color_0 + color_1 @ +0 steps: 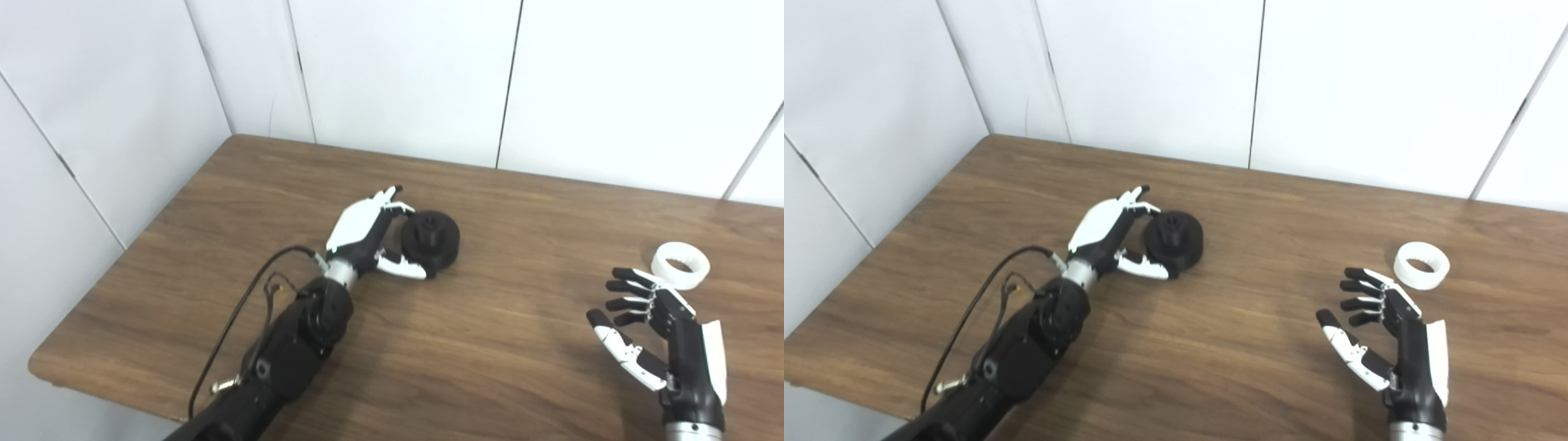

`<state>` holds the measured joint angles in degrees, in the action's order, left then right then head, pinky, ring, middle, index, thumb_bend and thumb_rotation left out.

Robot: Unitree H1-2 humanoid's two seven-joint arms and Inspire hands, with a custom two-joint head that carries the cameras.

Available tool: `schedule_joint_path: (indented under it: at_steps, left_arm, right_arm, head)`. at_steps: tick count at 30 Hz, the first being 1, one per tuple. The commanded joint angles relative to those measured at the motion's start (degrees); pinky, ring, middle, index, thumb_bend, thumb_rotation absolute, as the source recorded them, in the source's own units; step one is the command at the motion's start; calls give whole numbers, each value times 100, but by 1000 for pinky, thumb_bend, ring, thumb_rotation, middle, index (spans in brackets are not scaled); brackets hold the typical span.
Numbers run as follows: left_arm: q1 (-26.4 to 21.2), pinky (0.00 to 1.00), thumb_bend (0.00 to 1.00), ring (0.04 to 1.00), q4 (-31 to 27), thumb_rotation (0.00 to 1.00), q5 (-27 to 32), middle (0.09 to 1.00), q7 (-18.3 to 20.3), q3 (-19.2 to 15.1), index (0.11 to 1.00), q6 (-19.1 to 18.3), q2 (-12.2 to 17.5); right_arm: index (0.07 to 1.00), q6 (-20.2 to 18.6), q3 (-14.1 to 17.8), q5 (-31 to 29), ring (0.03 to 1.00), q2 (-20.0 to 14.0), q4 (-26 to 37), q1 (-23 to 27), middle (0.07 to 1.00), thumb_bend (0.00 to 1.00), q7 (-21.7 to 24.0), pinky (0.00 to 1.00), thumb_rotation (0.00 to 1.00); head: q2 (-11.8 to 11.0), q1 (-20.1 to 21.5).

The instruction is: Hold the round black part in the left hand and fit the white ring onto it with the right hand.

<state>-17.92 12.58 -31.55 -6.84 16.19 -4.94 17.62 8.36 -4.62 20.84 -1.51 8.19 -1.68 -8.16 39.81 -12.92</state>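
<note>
The round black part [433, 240] sits at the middle of the wooden table [502, 343], tilted with its hub facing up. My left hand [367, 236] is closed on its left side, fingers over its top edge and thumb under its near edge. The white ring [680, 265] lies flat at the right of the table. My right hand [658, 331] is partly shut and empty, fingers curled, just in front of and a little left of the ring, not touching it. The ring also shows in the right eye view [1421, 264].
White wall panels [398, 73] stand close behind the table's far edge and along its left side. A black cable [245, 306] loops off my left forearm. The table's near left corner [43, 367] is rounded.
</note>
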Motion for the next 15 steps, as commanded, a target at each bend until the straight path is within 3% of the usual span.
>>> schedule_joint_path:
  at_steps: [1, 8, 15]
  left_arm:
    - [121, 1000, 910, 1000, -328, 240, -86, 1000, 244, 132, 601, 101, 6]
    - [495, 1000, 922, 1000, -1022, 254, -300, 1000, 578, 360, 608, -34, 45]
    - [791, 1000, 929, 1000, -1537, 268, -261, 1000, 726, 304, 612, -12, -45]
  right_arm:
    - [701, 54, -15, 1, 569, 49, 40, -124, 663, 578, -19, 458, 283]
    - [695, 35, -60, 65, 567, 123, 32, -77, 675, 567, -75, 450, 258]
    - [703, -88, -99, 138, 563, 227, 90, -53, 666, 554, -91, 452, 221]
  head:
    - [8, 26]
    - [55, 257]
    - [167, 574]
